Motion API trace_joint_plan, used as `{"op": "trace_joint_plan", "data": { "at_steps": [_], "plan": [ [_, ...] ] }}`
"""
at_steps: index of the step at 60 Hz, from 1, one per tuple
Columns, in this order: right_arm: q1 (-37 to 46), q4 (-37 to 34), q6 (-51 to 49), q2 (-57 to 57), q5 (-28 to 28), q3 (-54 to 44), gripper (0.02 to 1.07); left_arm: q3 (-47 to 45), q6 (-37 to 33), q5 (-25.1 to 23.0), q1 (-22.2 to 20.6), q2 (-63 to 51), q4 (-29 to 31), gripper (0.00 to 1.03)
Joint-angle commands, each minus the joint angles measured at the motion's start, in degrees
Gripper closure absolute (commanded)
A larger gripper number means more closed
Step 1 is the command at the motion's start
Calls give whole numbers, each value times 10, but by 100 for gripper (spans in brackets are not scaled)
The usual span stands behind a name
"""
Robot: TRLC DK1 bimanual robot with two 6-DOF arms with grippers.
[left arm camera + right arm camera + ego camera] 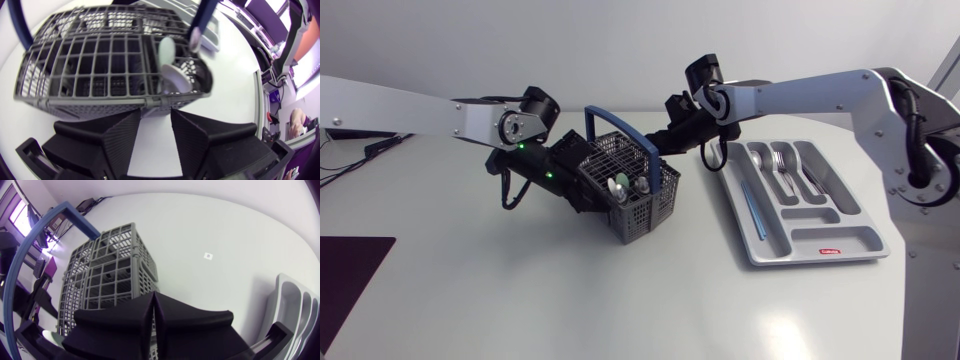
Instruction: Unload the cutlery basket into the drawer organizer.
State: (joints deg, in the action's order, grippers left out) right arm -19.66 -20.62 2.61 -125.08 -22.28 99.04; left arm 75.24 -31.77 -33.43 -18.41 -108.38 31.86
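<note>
Both pincers at the basket, spoons inside it.
Grey mesh cutlery basket with blue hoop handle (638, 205) stands mid white worktop (520, 290), pale spoons (174, 80) in an end compartment. Left pincer (155, 117): fingers apart, tips right at the basket's side wall, not clamping. Right pincer (154, 300): fingers pressed together, above the basket's rim by the handle. Grey plastic drawer organizer (817, 216) sits apart on my right, metal forks and spoons (778, 170) in its slots.

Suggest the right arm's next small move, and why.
Probably open the right gripper: its black wedge fingers are pressed together with nothing between them, and metal spoons stand bowl-up in the grey mesh cutlery basket just ahead. The left gripper, open, is at the basket's wall.
</note>
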Motion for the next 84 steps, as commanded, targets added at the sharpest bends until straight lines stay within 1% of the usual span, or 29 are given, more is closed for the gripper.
{"op": "trace_joint_plan", "data": {
  "at_steps": [1,3,6,7,10,11,15,18,20,26,27,34,36,37,39,42,45,48,55,59,62,64,66,67,70,75,84],
  "plan": [
    [10,15,-12,53,10,-52,93,-30,-12,-15,-39,42,-1,59],
    [13,15,-18,66,15,-62,83,-33,-12,-15,-43,45,-1,59],
    [19,26,-30,99,25,-88,58,-41,-14,-15,-41,58,0,59],
    [19,30,-38,113,31,-98,48,-42,-16,-15,-35,62,0,59],
    [16,36,-56,152,49,-123,26,-47,-20,-15,-14,80,-1,59],
    [15,39,-62,164,53,-131,22,-48,-21,-15,-7,85,-1,59],
    [6,39,-90,212,69,-150,22,-53,-24,-15,36,114,4,59],
    [1,27,-110,235,70,-152,22,-55,-33,-17,58,130,14,58],
    [-5,12,-127,250,69,-147,22,-54,-45,-30,78,145,31,58],
    [-17,-46,-161,260,51,-108,22,-54,-70,-34,113,180,60,57],
    [-20,-54,-166,260,50,-102,22,-55,-71,-33,115,184,62,57],
    [-39,-122,-190,251,29,-46,22,-55,-80,-33,131,211,63,47],
    [-48,-146,-206,244,26,-30,22,-54,-81,-33,134,213,63,43],
    [-51,-157,-214,241,26,-25,22,-52,-82,-33,137,214,63,39],
    [-58,-173,-227,233,30,-16,21,-50,-86,-33,138,215,63,34],
    [-69,-184,-241,224,49,-12,18,-48,-90,-33,142,215,61,34],
    [-76,-189,-249,215,51,-11,17,-46,-93,-33,144,212,58,29],
    [-80,-190,-254,206,59,-11,17,-45,-94,-33,145,210,55,27],
    [-88,-188,-265,171,112,0,17,-47,-95,-33,147,208,50,24],
    [-89,-188,-280,155,124,5,18,-50,-95,-33,146,208,50,23],
    [-88,-185,-288,148,129,9,27,-53,-97,-33,145,210,51,23],
    [-88,-186,-294,145,128,12,38,-55,-97,-33,145,212,51,23],
    [-88,-186,-300,143,129,15,53,-56,-98,-33,145,214,50,23],
    [-88,-186,-303,142,129,16,59,-57,-98,-33,145,216,51,23],
    [-89,-188,-313,142,128,19,73,-58,-98,-33,145,220,51,23],
    [-89,-192,-328,142,127,25,101,-61,-96,-33,145,224,51,23],
    [-90,-216,-372,157,120,16,102,-72,-96,-32,145,237,51,23]
  ]
}}
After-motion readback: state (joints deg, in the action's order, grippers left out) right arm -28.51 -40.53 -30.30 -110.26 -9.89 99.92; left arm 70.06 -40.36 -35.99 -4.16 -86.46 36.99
